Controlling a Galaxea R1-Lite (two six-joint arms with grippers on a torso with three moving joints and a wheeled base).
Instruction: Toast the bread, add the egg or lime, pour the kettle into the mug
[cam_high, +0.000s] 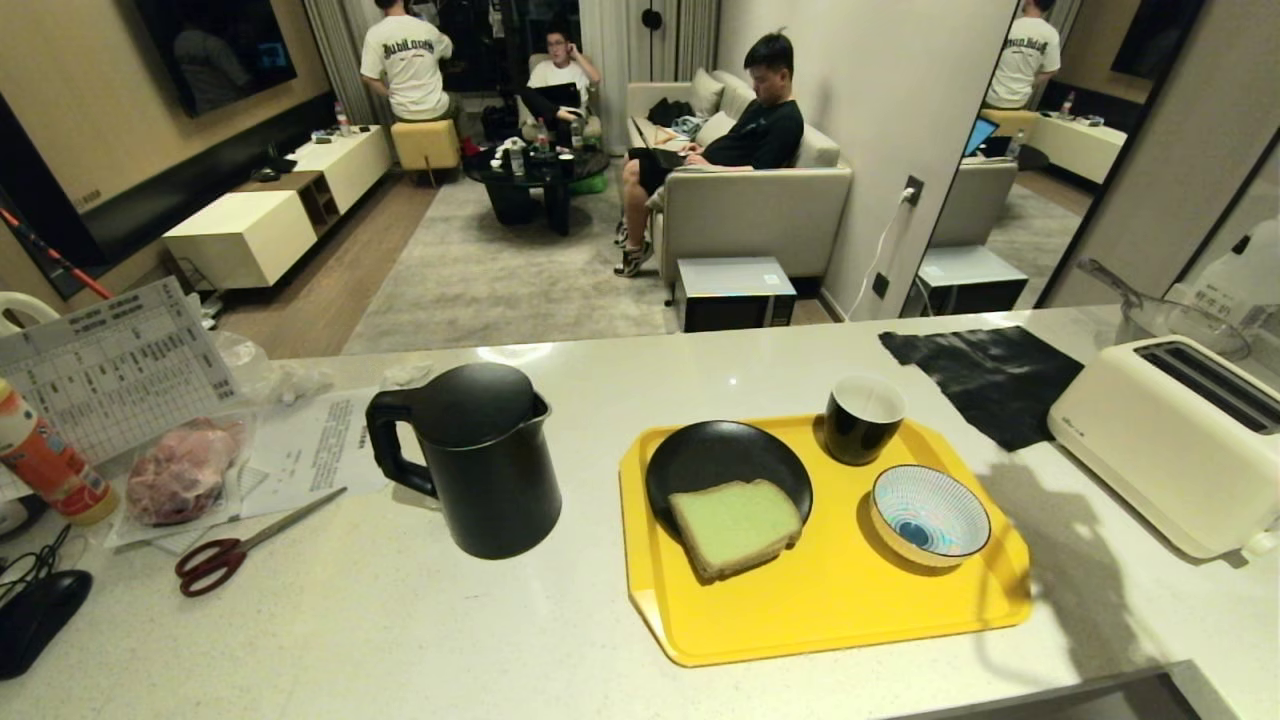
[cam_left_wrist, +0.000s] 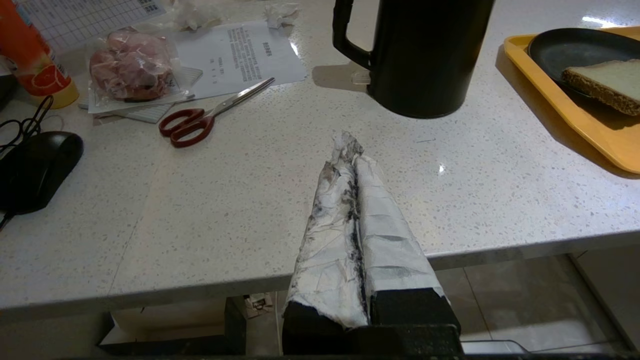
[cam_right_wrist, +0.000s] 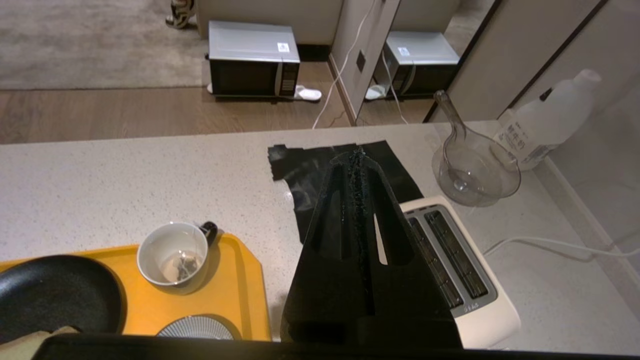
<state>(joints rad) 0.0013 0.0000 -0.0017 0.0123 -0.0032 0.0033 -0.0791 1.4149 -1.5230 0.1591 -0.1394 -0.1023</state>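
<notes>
Looking across the pale speckled stone counter (cam_high: 560, 380), I find the thick green-faced slice of bread with its tan crust (cam_high: 736, 527) lying half on the round matte-black plate (cam_high: 727, 470) in the yellow plastic tray (cam_high: 840, 610), with the cream two-slot toaster (cam_high: 1170, 440) off to its right. My right gripper (cam_right_wrist: 358, 155), fingers pressed together and empty, is held level at the counter's front, between the tray and the toaster, so I judge it the nearer arm for the bread; the tape-wrapped left gripper (cam_left_wrist: 347, 145) is likewise closed and empty, low at the counter's front edge before the tall matte-black kettle (cam_high: 480, 455). Behind the counter lies a living room where people sit.
</notes>
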